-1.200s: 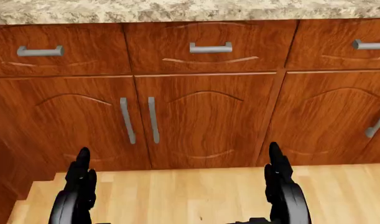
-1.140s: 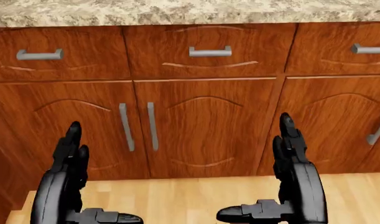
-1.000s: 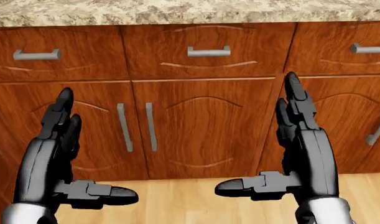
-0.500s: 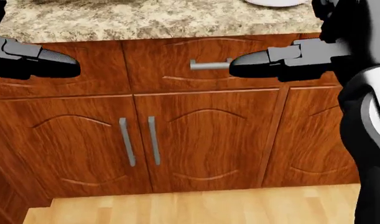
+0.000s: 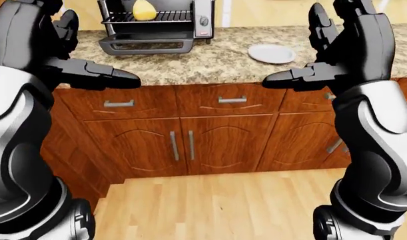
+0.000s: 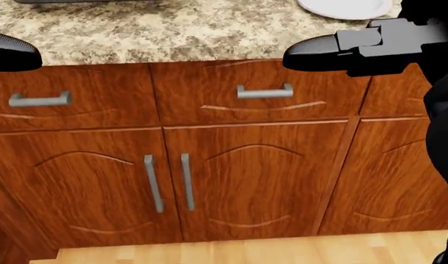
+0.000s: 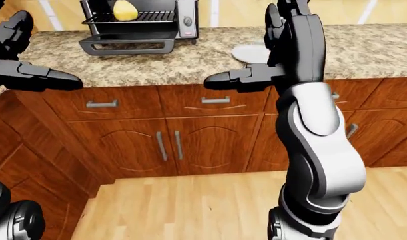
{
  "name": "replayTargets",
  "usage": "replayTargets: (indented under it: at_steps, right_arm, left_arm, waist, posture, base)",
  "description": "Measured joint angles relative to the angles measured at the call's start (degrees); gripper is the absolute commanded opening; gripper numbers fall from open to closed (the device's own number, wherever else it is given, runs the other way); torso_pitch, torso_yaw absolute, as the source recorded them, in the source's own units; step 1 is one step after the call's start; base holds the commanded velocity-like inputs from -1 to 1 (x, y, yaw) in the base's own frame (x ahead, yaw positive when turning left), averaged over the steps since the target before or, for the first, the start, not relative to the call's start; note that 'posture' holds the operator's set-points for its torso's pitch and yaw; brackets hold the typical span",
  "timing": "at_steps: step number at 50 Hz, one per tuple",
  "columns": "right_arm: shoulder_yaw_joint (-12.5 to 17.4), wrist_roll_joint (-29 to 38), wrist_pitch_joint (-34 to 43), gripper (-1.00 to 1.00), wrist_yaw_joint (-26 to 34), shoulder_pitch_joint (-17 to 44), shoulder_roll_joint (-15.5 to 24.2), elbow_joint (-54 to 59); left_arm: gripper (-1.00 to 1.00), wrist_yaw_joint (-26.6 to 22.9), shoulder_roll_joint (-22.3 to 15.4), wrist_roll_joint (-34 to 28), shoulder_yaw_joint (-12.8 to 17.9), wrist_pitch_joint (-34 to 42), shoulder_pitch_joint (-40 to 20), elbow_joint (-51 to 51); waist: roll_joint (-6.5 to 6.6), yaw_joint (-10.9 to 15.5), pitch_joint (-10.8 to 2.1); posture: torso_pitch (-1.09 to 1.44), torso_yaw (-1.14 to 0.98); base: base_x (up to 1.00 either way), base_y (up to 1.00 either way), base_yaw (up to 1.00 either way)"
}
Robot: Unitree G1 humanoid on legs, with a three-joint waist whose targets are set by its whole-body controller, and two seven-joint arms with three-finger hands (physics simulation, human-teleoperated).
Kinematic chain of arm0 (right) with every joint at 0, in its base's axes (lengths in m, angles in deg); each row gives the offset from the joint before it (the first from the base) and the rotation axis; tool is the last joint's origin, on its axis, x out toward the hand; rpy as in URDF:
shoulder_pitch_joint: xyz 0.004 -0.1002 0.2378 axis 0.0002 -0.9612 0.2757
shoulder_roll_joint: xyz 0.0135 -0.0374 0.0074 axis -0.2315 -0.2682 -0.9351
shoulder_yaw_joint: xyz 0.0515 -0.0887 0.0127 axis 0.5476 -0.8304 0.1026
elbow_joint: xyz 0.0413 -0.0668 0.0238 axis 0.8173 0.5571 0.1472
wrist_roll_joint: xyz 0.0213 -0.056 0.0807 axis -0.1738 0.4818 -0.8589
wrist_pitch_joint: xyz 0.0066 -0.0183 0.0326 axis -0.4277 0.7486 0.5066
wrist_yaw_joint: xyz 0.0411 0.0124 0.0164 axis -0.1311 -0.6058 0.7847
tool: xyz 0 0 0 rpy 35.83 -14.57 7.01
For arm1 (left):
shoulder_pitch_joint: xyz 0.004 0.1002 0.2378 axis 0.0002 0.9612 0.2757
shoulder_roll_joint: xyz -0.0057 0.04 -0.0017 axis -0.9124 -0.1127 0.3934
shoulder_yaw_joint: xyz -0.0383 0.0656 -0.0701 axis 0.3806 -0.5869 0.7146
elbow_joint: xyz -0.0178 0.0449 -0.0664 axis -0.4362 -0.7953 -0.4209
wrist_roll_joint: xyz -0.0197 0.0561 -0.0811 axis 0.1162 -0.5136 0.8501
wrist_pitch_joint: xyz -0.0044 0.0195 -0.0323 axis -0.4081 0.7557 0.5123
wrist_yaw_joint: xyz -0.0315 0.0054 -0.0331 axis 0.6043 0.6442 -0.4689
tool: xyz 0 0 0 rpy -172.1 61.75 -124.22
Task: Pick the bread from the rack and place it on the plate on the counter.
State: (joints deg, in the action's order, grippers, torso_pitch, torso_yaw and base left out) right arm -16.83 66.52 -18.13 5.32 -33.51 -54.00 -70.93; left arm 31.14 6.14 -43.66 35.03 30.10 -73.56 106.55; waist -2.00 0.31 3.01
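one bread (image 5: 144,9), one plate (image 5: 272,53), one toaster oven (image 5: 156,25) on one counter (image 5: 216,62). two hands: left (image 5: 53,47), right (image 5: 340,47). three drawer handles, two door handles at centre.

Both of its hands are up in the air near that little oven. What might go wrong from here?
The bread sits on a rack inside the toaster oven, so a hand reaching in might bump the open door or the frame. The plate lies close by the raised right hand, which might knock it in passing. Both hands are open and empty.
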Motion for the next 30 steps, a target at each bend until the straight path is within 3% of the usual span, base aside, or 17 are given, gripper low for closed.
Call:
replayTargets:
  at_steps: [2, 5, 9, 11, 12, 13, 15, 18, 22, 25, 27, 30]
  right_arm:
    - [0.72, -0.07, 0.89, 1.00, -0.59, -0.23, 0.08, 0.35]
    - [0.93, -0.45, 1.82, 1.00, -1.47, 0.59, 0.22, 0.44]
    - [0.42, -1.34, 1.13, 1.00, -1.56, 1.51, 0.82, -1.00]
    - [0.57, -1.71, 1.07, 1.00, -1.63, 2.07, 0.95, -1.03]
    - [0.43, -1.78, 0.90, 1.00, -1.73, 2.08, 0.71, -0.97]
    - [0.01, -1.89, 0.77, 1.00, -1.77, 1.54, 0.33, -0.95]
    - [-1.04, -2.47, 0.96, 1.00, -1.52, 0.76, 0.03, -0.45]
    - [-0.91, -3.10, 1.54, 1.00, -1.48, 1.25, 0.35, -0.13]
    - [-0.11, -3.05, 0.98, 1.00, -1.84, 2.40, 1.00, -0.63]
    - [0.03, -3.29, 0.80, 1.00, -2.12, 3.31, 1.13, -0.52]
    - [0.44, -3.42, 0.63, 1.00, -2.26, 2.99, 1.45, -0.28]
    - [0.75, -3.24, 0.84, 1.00, -2.69, 2.26, 1.33, 0.56]
  left_arm:
    - [1.00, -0.55, -0.04, 0.30, -0.69, 0.48, 0.11, -0.06]
    - [1.00, -1.30, -0.68, 0.61, -0.96, 0.79, -0.40, -0.80]
    - [1.00, -1.48, -1.32, 0.04, 0.23, 0.41, -0.39, 0.42]
    - [1.00, -1.49, -1.51, -0.19, 0.57, 0.42, -0.52, 0.62]
    - [1.00, -1.46, -1.73, -0.31, 0.71, 0.40, -0.59, 0.49]
    - [1.00, -1.39, -1.72, -0.47, 0.92, 0.39, -0.31, 0.33]
    - [1.00, -1.24, -1.70, -0.91, 1.22, 0.78, 0.72, -0.22]
    - [1.00, -1.30, -2.11, -1.18, 1.10, 1.52, 0.09, -0.76]
    - [1.00, -1.74, -3.26, -0.91, 1.56, 1.65, -1.61, -0.09]
    - [1.00, -1.61, -3.68, -0.83, 1.94, 1.52, -2.99, -0.88]
    - [1.00, -1.42, -3.14, -0.66, 1.40, 1.22, -2.86, -0.89]
    - [1.00, -1.70, -3.13, 0.10, 0.16, 1.14, -2.31, -1.48]
  waist:
    - [0.24, -0.46, 0.43]
    - [0.54, -0.53, -0.21]
    - [3.28, -0.86, 0.27]
    - [5.40, -1.15, -0.02]
    - [5.74, -0.93, -0.21]
    - [5.01, -0.47, 0.17]
    - [5.26, -0.07, 0.56]
    - [4.43, 0.04, 0.24]
    - [2.27, 0.36, 0.27]
    - [-0.56, 0.82, 0.07]
    - [0.25, -0.05, 0.70]
    - [-0.23, -0.54, 0.53]
  posture:
    - [0.00, 0.00]
    - [0.00, 0.00]
    - [0.00, 0.00]
    - [0.00, 0.00]
    - [0.00, 0.00]
    - [0.00, 0.00]
    - [0.00, 0.00]
    - [0.00, 0.00]
    - [0.00, 0.00]
    - [0.00, 0.00]
    - [0.00, 0.00]
    - [0.00, 0.00]
  base:
    - [0.20, 0.05, 0.00]
    - [0.20, 0.04, 0.00]
    - [0.22, 0.04, 0.00]
    - [0.25, 0.04, 0.00]
    - [0.27, 0.04, 0.00]
    - [0.27, 0.04, 0.00]
    - [0.27, 0.04, 0.00]
    - [0.28, 0.04, 0.00]
    - [0.28, 0.04, 0.00]
    - [0.38, 0.04, 0.00]
    - [0.39, 0.04, 0.00]
    - [0.38, 0.04, 0.00]
